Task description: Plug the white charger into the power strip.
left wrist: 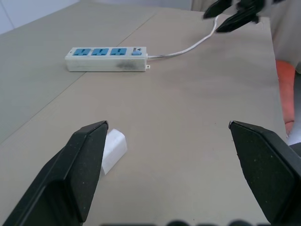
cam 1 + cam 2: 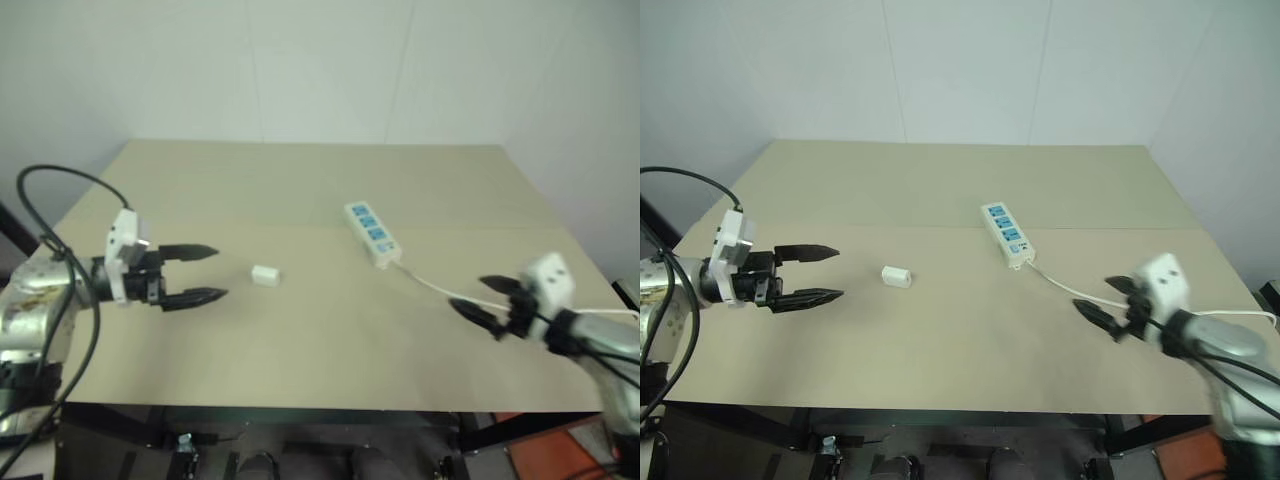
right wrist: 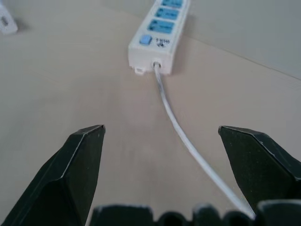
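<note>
Table: a big tan table (image 2: 300, 340) filled most of the head view, under a white wall (image 2: 300, 60).
Charger: the white charger (image 2: 265, 275) lay flat on the table, a little left of the middle of the frame, touching nothing.
Power strip: the power strip (image 2: 372, 234) lay slanted, right of the middle, well apart from the charger. Its blue sockets faced up.
Cable: the thin white cable (image 2: 430, 283) ran from the strip's near end toward the lower right.
Left gripper: the left gripper (image 2: 195, 272) was at the left of the frame, near the charger, with its fingers spread wide and holding nothing.
Right gripper: the right gripper (image 2: 485, 300) was at the lower right, over the cable, with its fingers spread wide and holding nothing.
</note>
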Robot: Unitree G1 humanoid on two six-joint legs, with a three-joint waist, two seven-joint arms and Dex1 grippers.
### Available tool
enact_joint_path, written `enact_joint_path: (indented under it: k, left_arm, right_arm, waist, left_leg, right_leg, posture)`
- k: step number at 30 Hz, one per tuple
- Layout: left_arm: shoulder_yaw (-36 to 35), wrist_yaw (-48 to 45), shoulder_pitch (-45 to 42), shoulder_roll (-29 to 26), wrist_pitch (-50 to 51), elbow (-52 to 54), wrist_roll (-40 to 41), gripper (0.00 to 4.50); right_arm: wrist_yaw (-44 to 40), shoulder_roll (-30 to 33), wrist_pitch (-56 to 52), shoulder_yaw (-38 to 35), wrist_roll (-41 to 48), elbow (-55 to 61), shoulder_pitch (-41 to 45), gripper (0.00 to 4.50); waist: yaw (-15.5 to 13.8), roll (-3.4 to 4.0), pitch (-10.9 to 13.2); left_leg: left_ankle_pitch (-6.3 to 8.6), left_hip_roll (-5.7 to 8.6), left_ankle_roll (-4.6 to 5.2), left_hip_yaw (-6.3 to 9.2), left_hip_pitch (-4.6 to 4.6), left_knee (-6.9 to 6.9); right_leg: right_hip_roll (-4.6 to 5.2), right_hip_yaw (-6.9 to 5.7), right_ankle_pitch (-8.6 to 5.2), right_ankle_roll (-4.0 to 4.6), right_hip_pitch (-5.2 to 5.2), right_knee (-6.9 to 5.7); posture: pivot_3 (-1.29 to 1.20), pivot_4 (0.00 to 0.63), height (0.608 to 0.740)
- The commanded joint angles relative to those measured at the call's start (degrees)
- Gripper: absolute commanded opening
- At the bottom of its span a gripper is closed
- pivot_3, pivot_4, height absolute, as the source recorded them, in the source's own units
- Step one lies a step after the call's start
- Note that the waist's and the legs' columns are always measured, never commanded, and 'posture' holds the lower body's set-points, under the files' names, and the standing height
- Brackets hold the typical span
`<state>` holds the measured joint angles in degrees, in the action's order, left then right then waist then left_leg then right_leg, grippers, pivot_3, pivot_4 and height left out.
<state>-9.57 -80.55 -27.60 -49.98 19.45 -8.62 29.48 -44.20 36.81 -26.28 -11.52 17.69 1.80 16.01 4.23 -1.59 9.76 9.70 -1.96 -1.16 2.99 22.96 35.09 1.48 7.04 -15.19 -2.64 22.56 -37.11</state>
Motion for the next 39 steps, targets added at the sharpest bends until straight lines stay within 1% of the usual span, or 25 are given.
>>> enact_joint_path:
  k: [1, 4, 5, 7, 10, 14, 17, 22, 26, 27, 28, 30, 32, 35, 37, 39]
  left_arm:
    - [1.0, -0.6, -3.4, 0.2, -1.3, -0.4, -0.4, 4.48]
    - [2.2, -0.5, -4.9, 0.7, -2.0, -0.8, -1.2, 4.48]
    - [2.4, -0.4, -5.1, 0.8, -1.9, -0.7, -1.2, 4.48]
    - [2.5, -0.5, -5.2, 0.9, -1.8, 0.0, -1.1, 4.48]
    - [2.4, -0.5, -4.5, 0.7, -1.8, 1.0, -0.9, 4.48]
    - [2.9, -0.4, -3.6, 1.2, -2.5, 1.2, -1.4, 4.48]
    - [3.6, -0.5, -3.9, 1.8, -3.2, 0.7, -1.8, 4.5]
    - [4.3, -1.0, -4.9, 2.5, -3.9, -0.6, -2.2, 4.5]
    - [4.5, -1.4, -5.0, 2.8, -4.7, -1.4, -2.6, 4.5]
    - [4.5, -1.5, -5.0, 2.9, -4.8, -1.5, -2.5, 4.5]
    - [4.4, -1.5, -4.9, 3.1, -4.9, -1.6, -2.4, 4.5]
    - [4.4, -1.4, -4.8, 3.4, -5.0, -1.6, -2.3, 4.5]
    - [4.5, -1.4, -4.8, 3.5, -5.1, -1.5, -2.3, 4.5]
    - [4.5, -1.4, -4.9, 3.7, -5.3, -1.5, -2.4, 4.5]
    - [4.4, -1.5, -4.9, 3.6, -5.4, -1.6, -2.4, 4.5]
    - [4.7, -1.6, -5.0, 3.9, -5.7, -2.1, -2.6, 4.5]
  right_arm:
    - [3.8, -4.1, 7.0, 4.5, -4.7, -11.3, 9.4, 4.5]
    - [5.5, -7.7, 10.9, 6.7, -7.0, -21.9, 17.1, 4.5]
    - [5.8, -8.0, 12.0, 7.5, -8.1, -24.5, 18.7, 4.5]
    - [5.5, -8.0, 13.2, 8.8, -9.5, -28.6, 20.8, 4.5]
    - [4.5, -7.3, 12.1, 9.7, -10.3, -32.2, 22.7, 4.5]
    - [3.1, -7.2, 8.1, 10.9, -10.8, -35.8, 25.2, 4.5]
    - [1.9, -7.9, 6.7, 11.6, -11.0, -37.8, 26.5, 3.89]
    - [2.1, -8.5, 5.0, 12.1, -11.5, -37.5, 27.2, 2.08]
    - [1.6, -8.3, 5.3, 12.1, -11.4, -34.0, 25.6, 0.66]
    - [1.4, -8.3, 6.0, 12.0, -11.3, -32.7, 24.9, 0.23]
    - [1.4, -8.4, 6.2, 12.0, -11.2, -31.3, 24.1, 0.02]
    - [1.5, -8.3, 5.8, 11.9, -10.9, -27.6, 22.2, 0.02]
    - [0.9, -7.7, 4.1, 11.4, -9.8, -21.4, 19.0, 0.02]
    - [-0.3, -5.2, 1.7, 10.7, -8.5, -6.7, 10.1, 0.02]
    - [-0.3, -4.0, -0.4, 9.9, -7.3, 0.1, 5.7, 0.02]
    - [2.1, -4.1, -3.1, 9.1, -6.8, 4.9, 2.3, 0.02]
  waist:
    - [-0.1, 0.01, 0.0]
    - [-0.3, 0.01, 0.0]
    - [-0.4, 0.01, 0.0]
    - [-0.6, 0.01, 0.0]
    - [-0.7, 0.01, 0.0]
    - [-0.3, 0.02, 0.0]
    - [-0.1, 0.02, 0.0]
    - [0.0, 0.02, 0.0]
    - [-0.1, 0.02, 0.0]
    - [-0.1, 0.02, 0.0]
    - [-0.1, 0.02, 0.0]
    - [-0.2, 0.02, 0.0]
    - [-0.2, 0.02, 0.0]
    - [-0.5, 0.02, 0.0]
    - [-0.5, 0.02, 0.0]
    - [-0.4, 0.02, 0.0]
  left_leg:
    - [0.0, 0.01, 0.0, 0.01, 0.08, -0.01]
    - [0.0, 0.01, 0.0, 0.01, 0.31, -0.01]
    - [0.0, 0.01, 0.0, 0.02, 0.42, -0.01]
    - [0.0, 0.03, 0.0, 0.06, 0.58, -0.02]
    - [0.0, 0.04, 0.0, 0.09, 0.81, -0.02]
    - [0.01, 0.04, 0.0, 0.08, 0.77, -0.01]
    - [0.0, 0.02, 0.0, 0.08, 0.65, 0.03]
    - [-0.01, -0.02, 0.0, 0.08, 0.48, 0.03]
    - [-0.01, -0.01, 0.0, 0.07, 0.53, 0.04]
    - [-0.01, -0.01, 0.0, 0.08, 0.54, 0.03]
    - [-0.01, -0.01, 0.0, 0.08, 0.54, 0.03]
    - [0.0, -0.01, 0.0, 0.09, 0.55, 0.01]
    - [0.0, -0.01, 0.0, 0.09, 0.57, 0.02]
    - [0.0, -0.01, 0.0, 0.11, 0.67, 0.02]
    - [0.0, 0.01, 0.0, 0.15, 0.75, 0.04]
    - [0.0, 0.01, 0.0, 0.14, 0.77, 0.11]
  right_leg:
    - [0.01, -0.01, 0.0, 0.0, 0.06, -0.01]
    - [0.0, -0.01, 0.04, 0.04, 0.31, -0.03]
    - [0.01, -0.02, 0.23, 0.35, 0.41, -0.03]
    - [0.02, -0.06, 0.28, 0.44, 0.52, -0.04]
    - [0.07, -0.12, 0.29, 0.46, 0.67, 0.0]
    - [0.07, -0.12, 0.3, 0.47, 0.67, -0.07]
    - [0.01, -0.09, 0.31, 0.46, 0.62, -0.12]
    - [-0.07, -0.05, 0.29, 0.39, 0.54, -0.15]
    - [-0.06, -0.03, 0.32, 0.44, 0.55, -0.13]
    - [-0.06, -0.03, 0.32, 0.44, 0.56, -0.13]
    - [-0.06, -0.03, 0.33, 0.46, 0.56, -0.13]
    - [-0.06, -0.05, 0.33, 0.47, 0.57, -0.14]
    - [-0.05, -0.05, 0.33, 0.47, 0.58, -0.14]
    - [-0.05, -0.07, 0.33, 0.46, 0.63, -0.13]
    - [-0.03, -0.11, 0.32, 0.44, 0.66, -0.12]
    - [-0.02, -0.1, 0.31, 0.41, 0.66, -0.12]
  posture:
    - [0.0, 0.15, 0.74]
    - [0.0, 0.15, 0.74]
    - [0.0, 0.15, 0.74]
    - [0.0, 0.15, 0.74]
    - [0.0, 0.15, 0.74]
    - [0.0, 0.15, 0.74]
    - [0.0, 0.15, 0.74]
    - [0.0, 0.15, 0.74]
    - [0.0, 0.15, 0.74]
    - [0.0, 0.15, 0.74]
    - [0.0, 0.15, 0.74]
    - [0.0, 0.15, 0.74]
    - [0.0, 0.15, 0.74]
    - [0.0, 0.15, 0.74]
    - [0.0, 0.15, 0.74]
    - [0.0, 0.15, 0.74]
